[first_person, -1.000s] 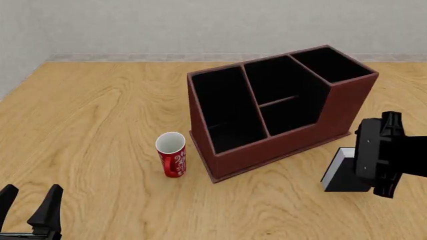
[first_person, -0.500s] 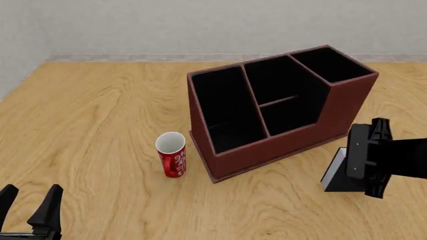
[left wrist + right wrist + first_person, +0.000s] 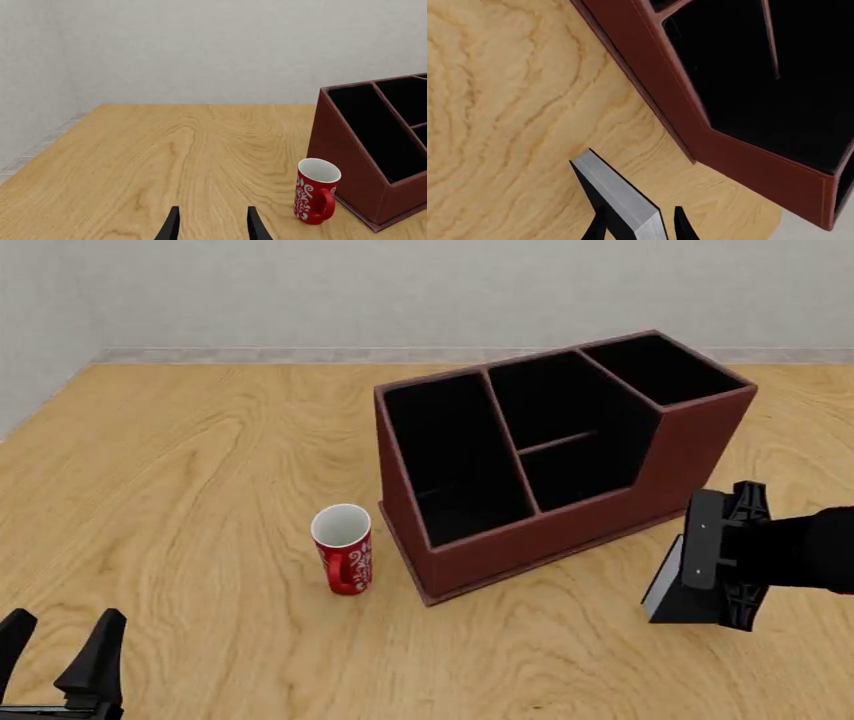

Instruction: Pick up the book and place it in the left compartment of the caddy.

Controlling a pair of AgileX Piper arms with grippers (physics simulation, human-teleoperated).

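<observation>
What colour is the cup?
The cup is red with white swirly patterns and a white inside, clearest in the left wrist view.

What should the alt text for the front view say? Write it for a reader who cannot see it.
The right gripper reaches over a black book standing on a wooden table, right of a reddish-brown caddy with empty black compartments. A red cup stands left of the caddy, and the left gripper waits open at the near left edge.

The right gripper (image 3: 722, 558) sits low at the table's right side, fingers spread. The left gripper (image 3: 60, 655) hangs at the near-left corner, fingers apart too.
</observation>
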